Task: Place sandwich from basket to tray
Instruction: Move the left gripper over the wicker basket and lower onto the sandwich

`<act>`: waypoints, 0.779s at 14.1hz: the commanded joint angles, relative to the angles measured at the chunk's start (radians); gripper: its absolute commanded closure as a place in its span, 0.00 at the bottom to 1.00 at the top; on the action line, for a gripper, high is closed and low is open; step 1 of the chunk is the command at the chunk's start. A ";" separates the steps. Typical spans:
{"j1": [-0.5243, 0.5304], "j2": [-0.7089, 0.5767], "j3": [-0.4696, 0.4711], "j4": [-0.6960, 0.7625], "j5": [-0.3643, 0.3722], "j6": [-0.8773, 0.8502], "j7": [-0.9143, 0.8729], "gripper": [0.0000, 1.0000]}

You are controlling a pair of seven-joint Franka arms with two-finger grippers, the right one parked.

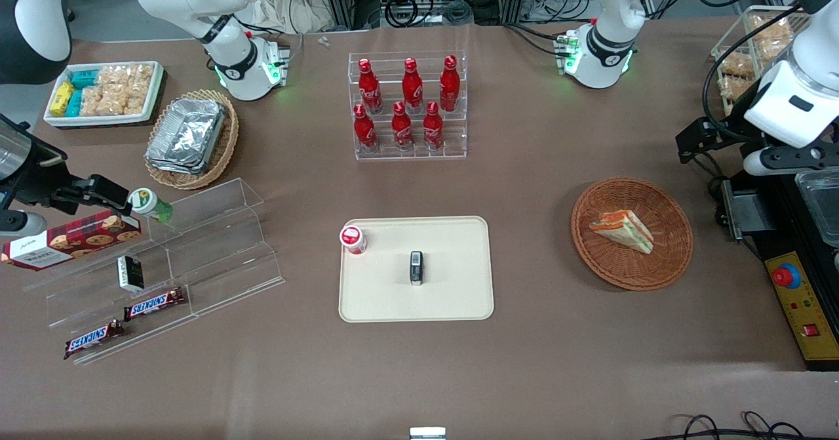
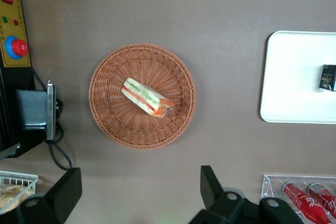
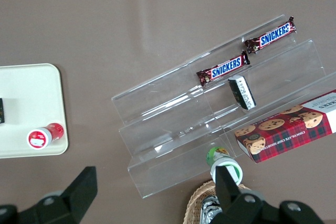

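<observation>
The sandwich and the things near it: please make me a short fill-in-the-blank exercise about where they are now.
1. The sandwich lies in the ____.
2. On the tray stand a red-capped bottle and a small ____ box.
3. The tool hovers open above the table beside the basket, holding ____.
4. The rack holds ____ red bottles.

Missing words: basket; black; nothing; six
</observation>
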 commanded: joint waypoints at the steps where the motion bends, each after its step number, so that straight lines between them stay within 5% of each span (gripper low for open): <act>1: 0.004 0.002 -0.001 0.024 0.011 -0.034 0.001 0.00; 5: 0.005 0.005 0.004 0.021 0.013 -0.036 -0.063 0.00; 11: 0.005 0.031 0.026 -0.041 0.010 -0.004 -0.486 0.00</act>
